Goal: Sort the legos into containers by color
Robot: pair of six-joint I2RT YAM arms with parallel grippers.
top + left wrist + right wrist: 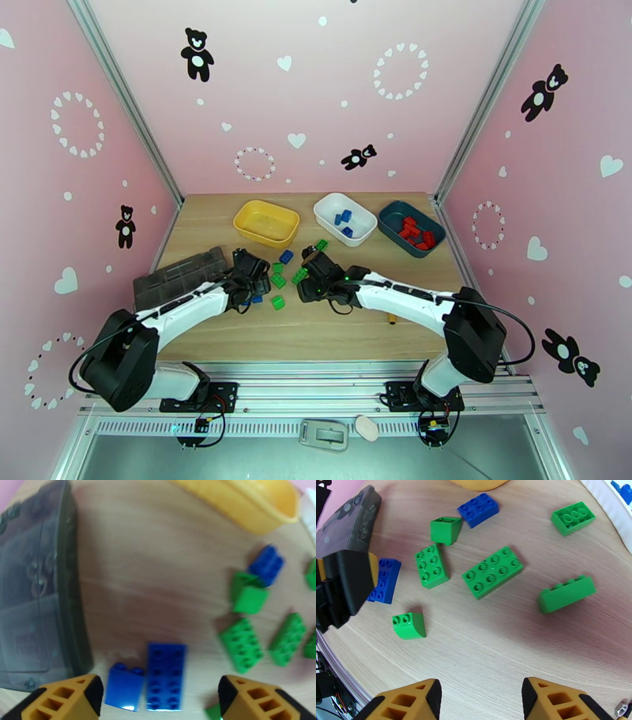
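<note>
Blue sorting looks underway: left claw [158,696] hangs with jaws apart, long blue brick [166,675] lying between them. Next it should drop, close, then carry to the white bin [363,219] ahead-right.

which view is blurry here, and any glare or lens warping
Left wrist view: blurred throughout, worst on the dark grey plastic organizer box, with a small glare streak on the small blue sloped brick. Right wrist view: sharp, but the wooden table grain curves from wide-angle distortion, and a soft shadow edges the long green eight-stud brick. Top external view: crisp, evenly lit.
</note>
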